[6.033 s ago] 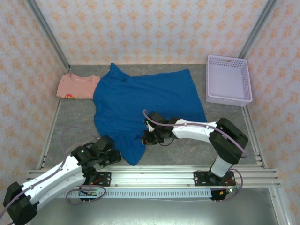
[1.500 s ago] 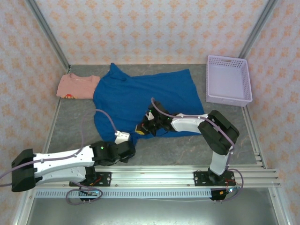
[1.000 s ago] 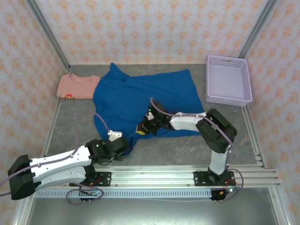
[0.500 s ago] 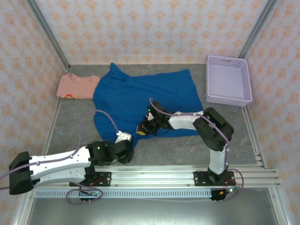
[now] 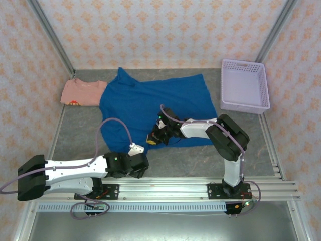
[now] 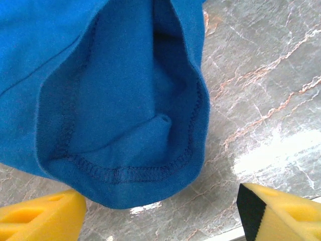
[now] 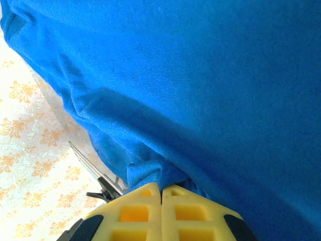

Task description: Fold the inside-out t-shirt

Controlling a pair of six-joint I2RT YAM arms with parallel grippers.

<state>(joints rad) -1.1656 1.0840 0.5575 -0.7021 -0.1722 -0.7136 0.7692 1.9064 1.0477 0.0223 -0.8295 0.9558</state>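
The inside-out t-shirt (image 5: 150, 103), royal blue, lies spread over the middle of the grey table. In the left wrist view its stitched hem (image 6: 125, 173) forms an open pocket of cloth on the marble. My left gripper (image 6: 160, 221) stands open just short of that hem, one yellow finger (image 6: 40, 216) on each side and nothing held. From above, the left gripper (image 5: 142, 160) sits at the shirt's near corner. My right gripper (image 5: 151, 141) is shut on a small fold of the shirt (image 7: 150, 173) at the near edge, fingertips pressed together.
A folded salmon-pink shirt (image 5: 83, 93) lies at the back left, touching the blue one. A lavender basket (image 5: 244, 85) stands at the back right. Aluminium rails (image 5: 165, 188) run along the near edge, and patterned walls close in the other sides.
My left gripper has opened and let go of the shirt's near corner, and its arm slid a little to the right. The right gripper has stayed shut on its fold.
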